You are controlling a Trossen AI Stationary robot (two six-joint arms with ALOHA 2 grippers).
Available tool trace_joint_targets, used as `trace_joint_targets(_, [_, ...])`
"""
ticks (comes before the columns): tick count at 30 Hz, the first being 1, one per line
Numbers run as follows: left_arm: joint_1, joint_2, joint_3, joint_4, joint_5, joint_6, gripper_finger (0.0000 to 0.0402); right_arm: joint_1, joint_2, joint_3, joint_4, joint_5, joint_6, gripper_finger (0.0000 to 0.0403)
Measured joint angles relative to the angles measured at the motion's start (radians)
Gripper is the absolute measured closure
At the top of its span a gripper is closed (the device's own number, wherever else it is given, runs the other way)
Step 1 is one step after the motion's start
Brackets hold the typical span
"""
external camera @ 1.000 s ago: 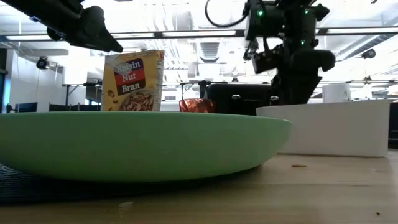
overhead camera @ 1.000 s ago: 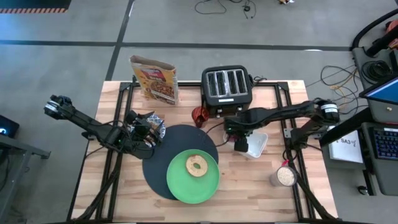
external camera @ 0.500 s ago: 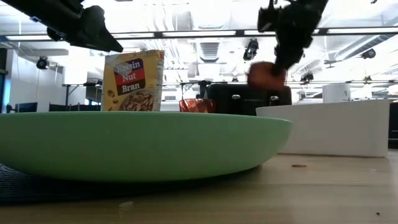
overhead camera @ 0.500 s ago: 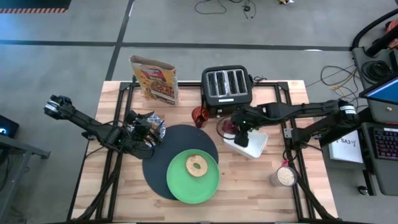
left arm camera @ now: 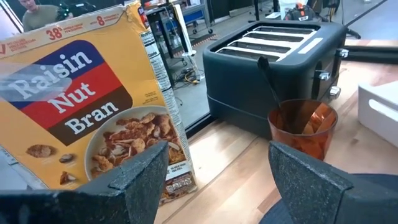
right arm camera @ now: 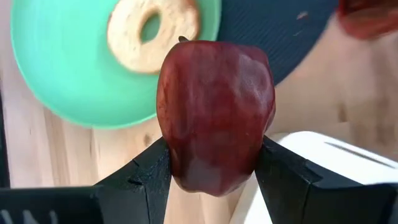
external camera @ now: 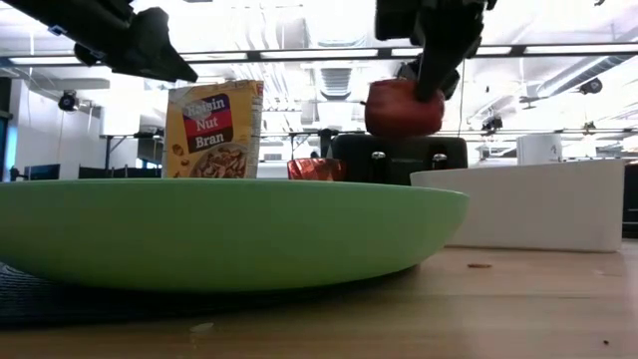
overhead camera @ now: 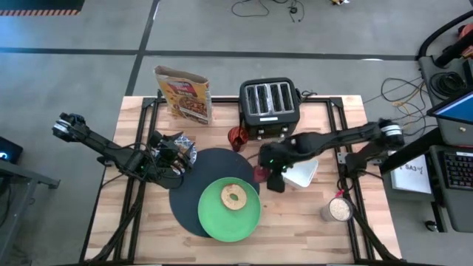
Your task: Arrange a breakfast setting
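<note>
Hanging in the air above the table, the dark-red food lump looks like a smooth, glossy apple with a little stem on top; the right gripper has its fingers pressed against both sides of it, only as wide as the fruit itself; it sits up near the edge of the black mat, between the lime-green plate and the white tray; the bagel lies on the plate; the left gripper waits by the mat's left edge, fingers spread apart, holding nothing.
</note>
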Motion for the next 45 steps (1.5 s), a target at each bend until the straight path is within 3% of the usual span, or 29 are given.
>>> trace_joint_targets(10, [-0.002, 0.000, 0.000, 0.006, 0.000, -0.033, 0.0143, 0.123, 0.282, 0.290, -0.283, -0.001, 0.005, 0.0215])
trace_joint_targets(19, [-0.005, 0.000, 0.000, 0.014, 0.049, -0.045, 0.0143, 0.191, 0.402, 0.404, -0.301, -0.022, 0.000, 0.0213])
trace_joint_targets(30, [-0.005, 0.000, 0.000, 0.023, 0.052, -0.059, 0.0143, 0.199, 0.406, 0.376, -0.216, -0.084, -0.015, 0.0208])
trace_joint_targets(45, [-0.005, 0.000, 0.000, 0.025, 0.053, -0.055, 0.0143, 0.193, 0.406, 0.348, -0.111, -0.094, -0.095, 0.0125])
